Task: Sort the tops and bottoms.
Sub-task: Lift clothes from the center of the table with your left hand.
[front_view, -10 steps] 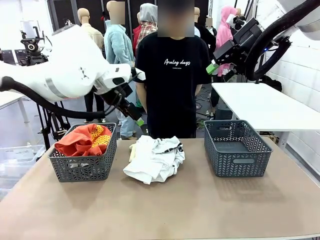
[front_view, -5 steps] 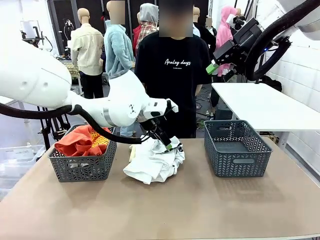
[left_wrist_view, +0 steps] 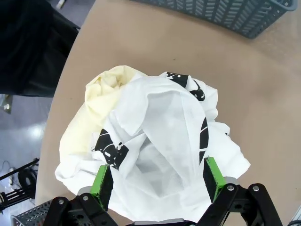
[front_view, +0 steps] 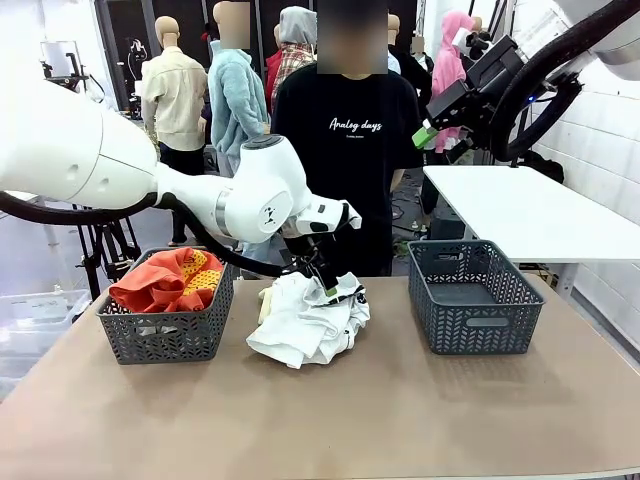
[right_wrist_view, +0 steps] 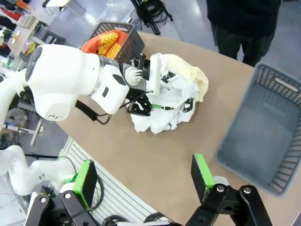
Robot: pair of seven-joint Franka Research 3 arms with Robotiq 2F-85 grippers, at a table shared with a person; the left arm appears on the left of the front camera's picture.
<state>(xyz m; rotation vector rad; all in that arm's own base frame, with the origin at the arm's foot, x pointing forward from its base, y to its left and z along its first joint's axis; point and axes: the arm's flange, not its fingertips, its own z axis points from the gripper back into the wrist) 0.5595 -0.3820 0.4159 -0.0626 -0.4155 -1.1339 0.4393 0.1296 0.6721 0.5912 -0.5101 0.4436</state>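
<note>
A crumpled white T-shirt [front_view: 308,322] with black lettering lies at the table's middle on top of a pale yellow garment [front_view: 265,301]; I cannot tell whether the yellow one is a top or a bottom. My left gripper [front_view: 322,282] stands open at the back of the pile. In the left wrist view its green pads [left_wrist_view: 102,181] straddle a fold of the white T-shirt [left_wrist_view: 160,136], with the yellow garment [left_wrist_view: 101,101] behind. A red-orange T-shirt [front_view: 165,278] fills the left basket [front_view: 165,335]. My right gripper [front_view: 428,135] hangs open, high at the right.
An empty grey basket [front_view: 474,296] stands at the table's right, also seen in the right wrist view as the basket [right_wrist_view: 268,127]. A person in a black T-shirt [front_view: 345,150] stands at the far edge. A white side table [front_view: 520,205] sits behind the right basket.
My left arm has moved a short way right from between the left basket and the pile and come down onto the white T-shirt pile. The right arm has not moved.
</note>
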